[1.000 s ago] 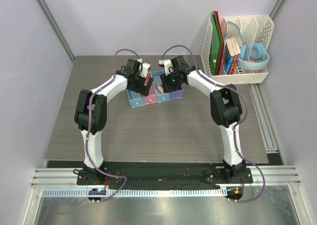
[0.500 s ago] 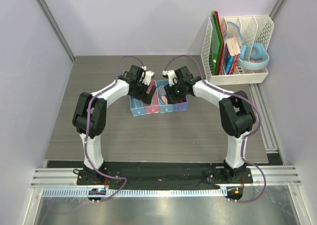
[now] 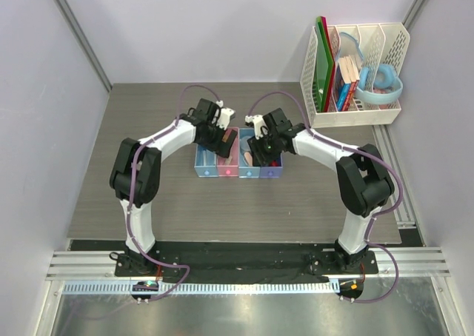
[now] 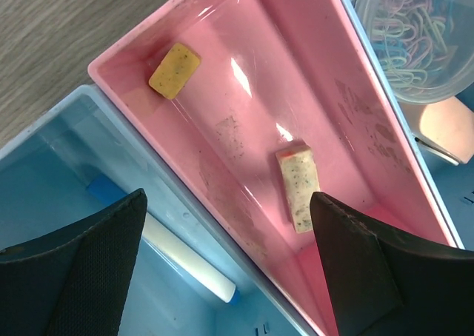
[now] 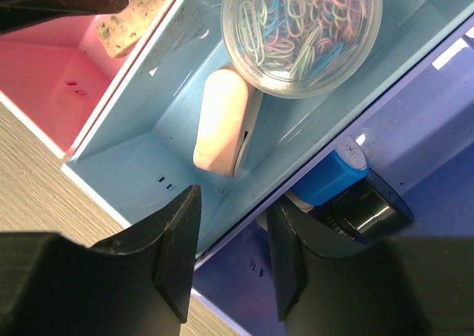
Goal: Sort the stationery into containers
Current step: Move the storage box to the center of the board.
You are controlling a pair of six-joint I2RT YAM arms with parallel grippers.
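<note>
Left wrist cam: left gripper is spread wide over the pink bin, holding nothing. A yellow piece and a speckled beige eraser lie inside it. Right gripper is half closed, straddling the wall between the light-blue and violet bins of the containers, mid-worktop.

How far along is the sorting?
Looks nearly done: yellow eraser piece and speckled beige eraser lie in the pink plastic bin, clear tub of paper clips in the light-blue bin, blue-capped cylinder in the violet bin. Neither left gripper nor right gripper carries stationery. No loose stationery shows on the grey table.
</note>
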